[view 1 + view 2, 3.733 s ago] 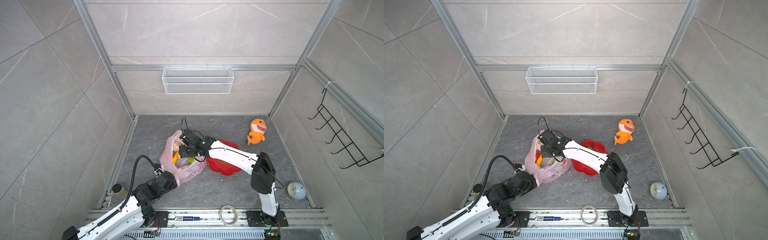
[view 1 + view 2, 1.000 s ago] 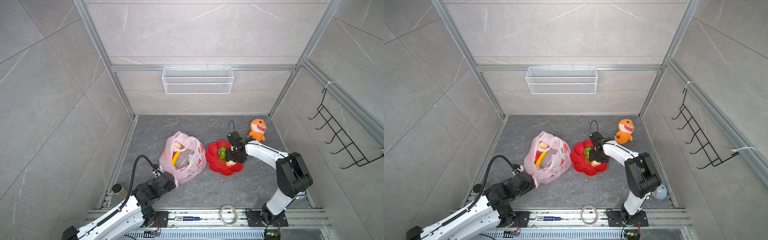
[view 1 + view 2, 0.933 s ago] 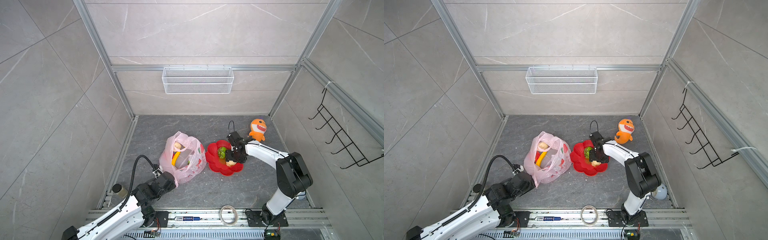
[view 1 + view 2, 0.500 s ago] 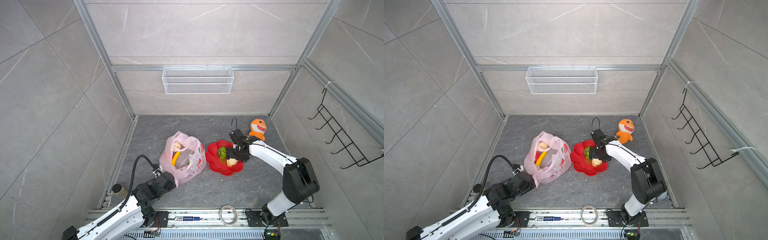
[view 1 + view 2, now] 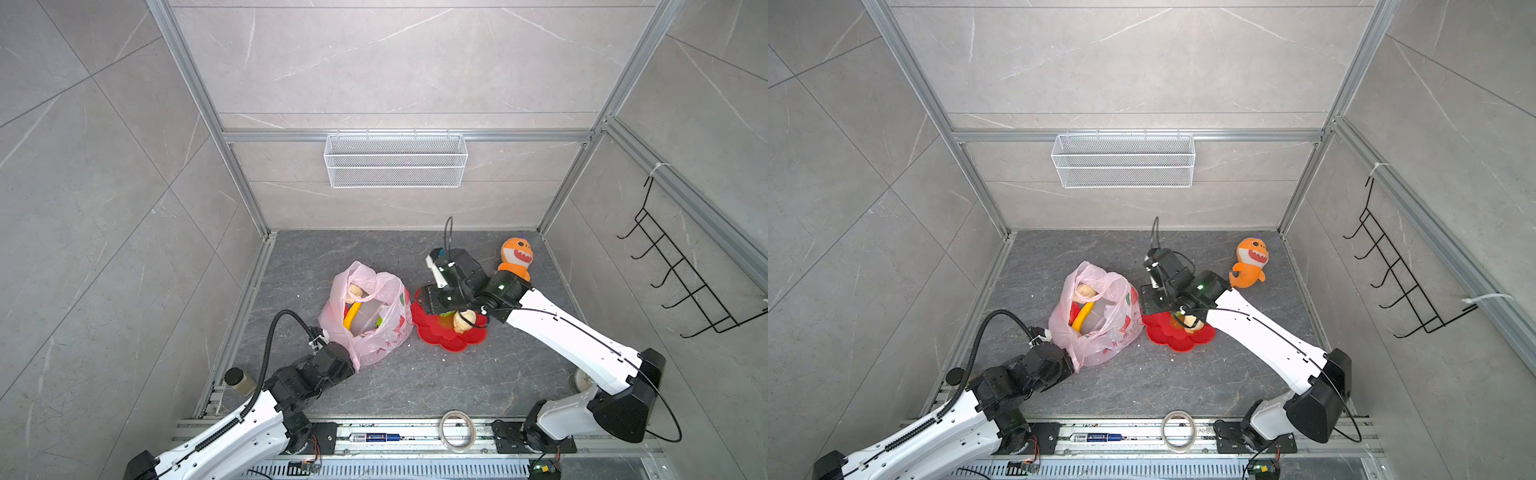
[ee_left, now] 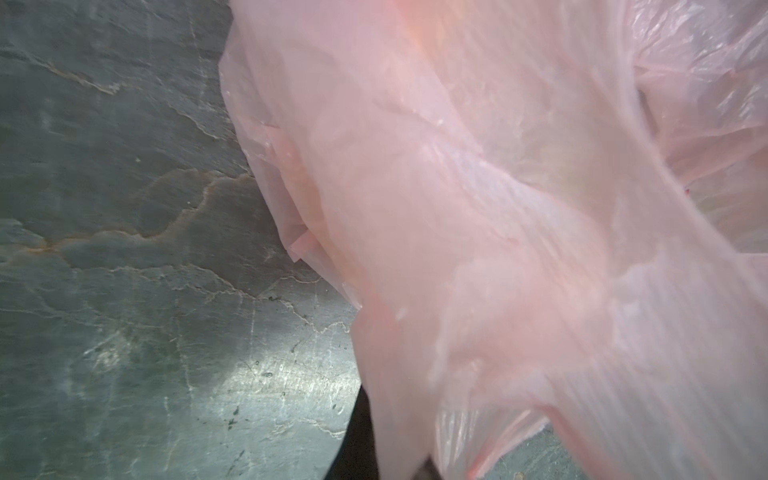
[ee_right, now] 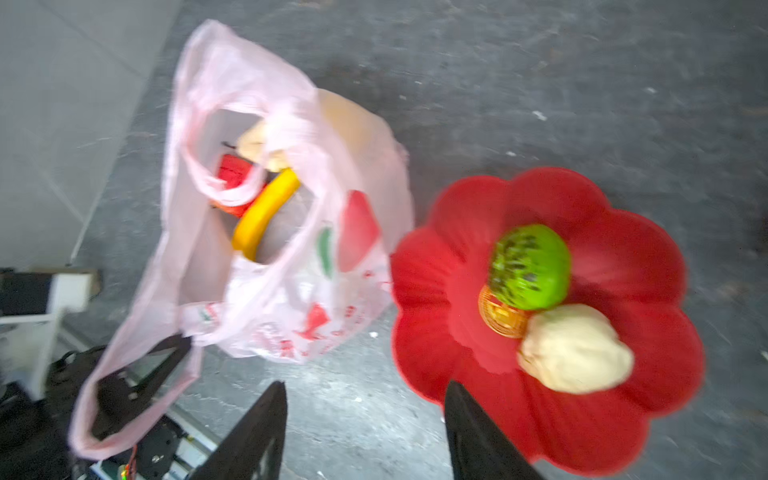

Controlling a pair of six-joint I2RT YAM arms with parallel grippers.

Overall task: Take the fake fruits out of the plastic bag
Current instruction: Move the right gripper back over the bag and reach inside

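The pink plastic bag (image 5: 374, 332) (image 5: 1100, 332) (image 7: 270, 316) stands open on the grey floor. Inside lie fake fruits: a yellow banana (image 5: 351, 320) (image 7: 266, 216), a cream one (image 5: 355, 293) (image 7: 262, 143) and a red one (image 7: 235, 174). My left gripper (image 5: 352, 358) (image 5: 1073, 359) is shut on the bag's near handle, and pink film (image 6: 498, 208) covers its fingers. A green bumpy fruit (image 7: 528, 268) and a cream fruit (image 5: 463, 321) (image 5: 1191, 322) (image 7: 575, 347) lie on the red flower-shaped dish (image 5: 440, 338) (image 7: 623, 249). My right gripper (image 7: 365, 384) (image 5: 432, 302) hovers open and empty over the dish's bag-side edge.
An orange plush shark (image 5: 515, 257) (image 5: 1250, 262) stands at the back right. A tape roll (image 5: 457, 430) lies on the front rail, and a small jar (image 5: 239, 380) stands at the front left. A gold disc (image 7: 498, 316) lies in the dish. A wire basket (image 5: 395, 160) hangs on the back wall.
My right gripper went from the bag to the dish, left the cream fruit there, and has now lifted off it and turned toward the bag. The left arm has not moved.
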